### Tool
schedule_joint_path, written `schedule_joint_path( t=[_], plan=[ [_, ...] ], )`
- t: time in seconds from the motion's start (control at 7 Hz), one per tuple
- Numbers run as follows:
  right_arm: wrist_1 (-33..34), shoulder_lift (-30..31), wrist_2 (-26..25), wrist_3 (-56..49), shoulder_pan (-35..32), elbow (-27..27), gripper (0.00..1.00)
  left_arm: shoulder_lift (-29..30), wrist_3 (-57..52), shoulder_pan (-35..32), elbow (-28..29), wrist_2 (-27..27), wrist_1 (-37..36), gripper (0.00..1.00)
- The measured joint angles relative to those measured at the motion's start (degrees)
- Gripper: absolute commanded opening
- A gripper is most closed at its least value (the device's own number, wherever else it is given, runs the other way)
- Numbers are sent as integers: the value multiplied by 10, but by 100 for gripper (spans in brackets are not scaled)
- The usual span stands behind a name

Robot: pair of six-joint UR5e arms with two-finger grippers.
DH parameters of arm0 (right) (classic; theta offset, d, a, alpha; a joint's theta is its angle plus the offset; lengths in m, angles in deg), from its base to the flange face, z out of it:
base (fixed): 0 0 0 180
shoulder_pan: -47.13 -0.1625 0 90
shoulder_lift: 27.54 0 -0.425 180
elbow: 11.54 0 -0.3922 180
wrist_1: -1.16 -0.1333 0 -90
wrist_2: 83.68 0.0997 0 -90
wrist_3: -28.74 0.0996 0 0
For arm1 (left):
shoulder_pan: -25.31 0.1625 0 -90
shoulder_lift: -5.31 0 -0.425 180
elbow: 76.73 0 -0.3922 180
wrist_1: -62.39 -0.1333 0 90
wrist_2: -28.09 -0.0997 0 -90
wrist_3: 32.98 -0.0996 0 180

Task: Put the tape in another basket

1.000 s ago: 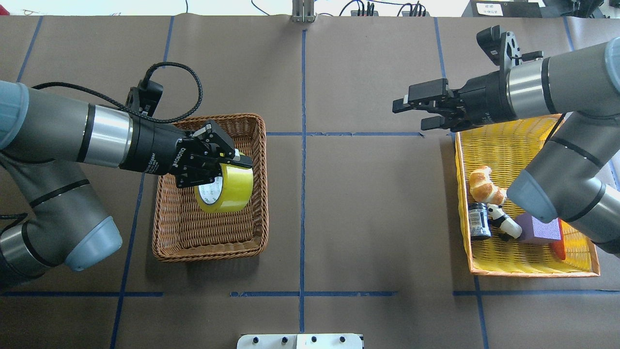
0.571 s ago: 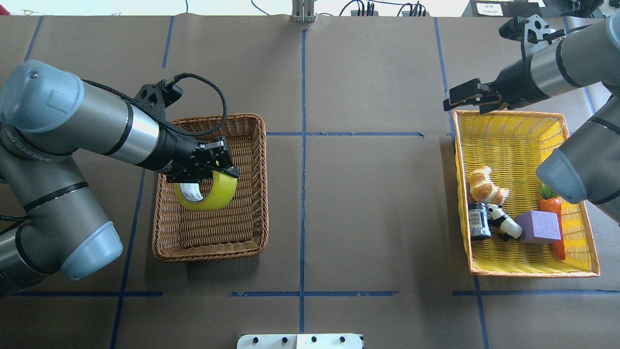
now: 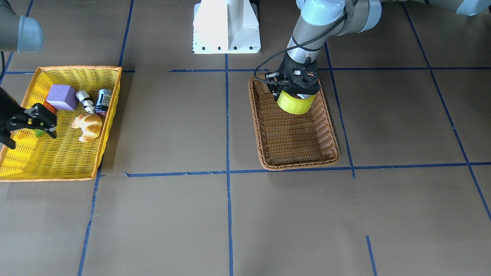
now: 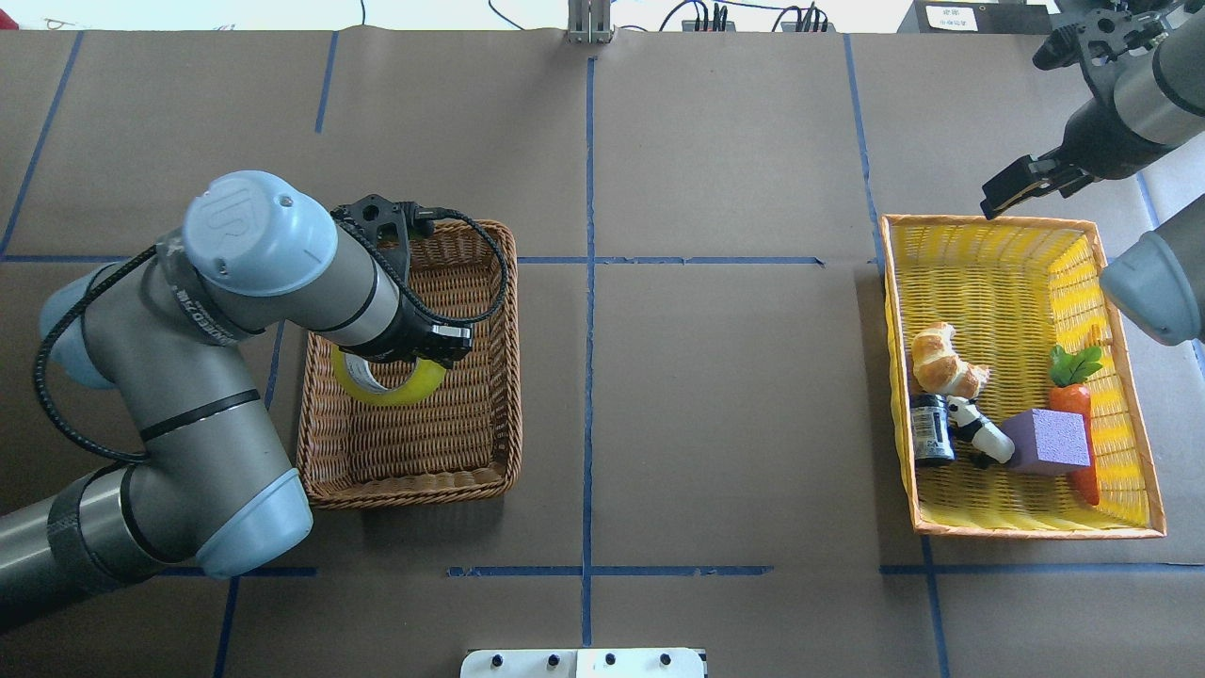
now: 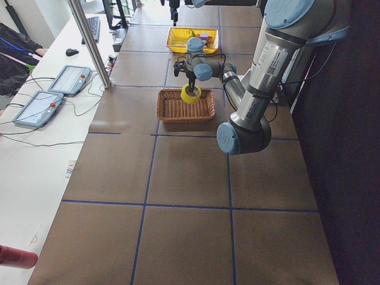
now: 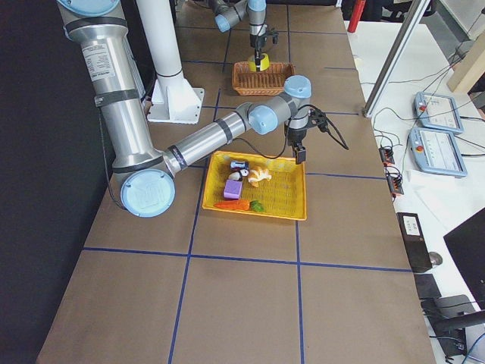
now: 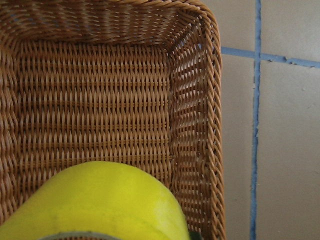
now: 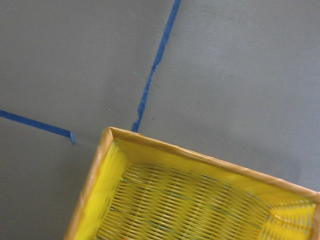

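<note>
Lower-left of overhead frame: brown basket point(image 4: 405, 485), the tape point(image 4: 388, 384) within its far half, floor contact unclear, left gripper point(image 4: 433, 344) pointing down and clamped on the roll; upper right, right gripper point(image 4: 1012, 188) past the yellow basket's point(image 4: 988, 222) far rim, finger gap indeterminate.

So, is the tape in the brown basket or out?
In: the tape is within the basket, held by the left gripper. Whether it touches the bottom, cannot tell.
</note>
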Motion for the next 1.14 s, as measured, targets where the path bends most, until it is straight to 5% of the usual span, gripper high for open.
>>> schedule_joint_path(
  t=[0.14, 0.43, 1.14],
  plan=[
    [30, 2, 2, -38, -18, -1, 100, 9, -38, 4, 25, -18, -8, 4],
    [48, 22, 25, -73, -48, -2, 100, 15, -92, 7, 55, -32, -11, 100],
    [49, 48, 74, -103, -85, -4, 100, 17, -162, -37, 29, -11, -78, 100]
  ],
)
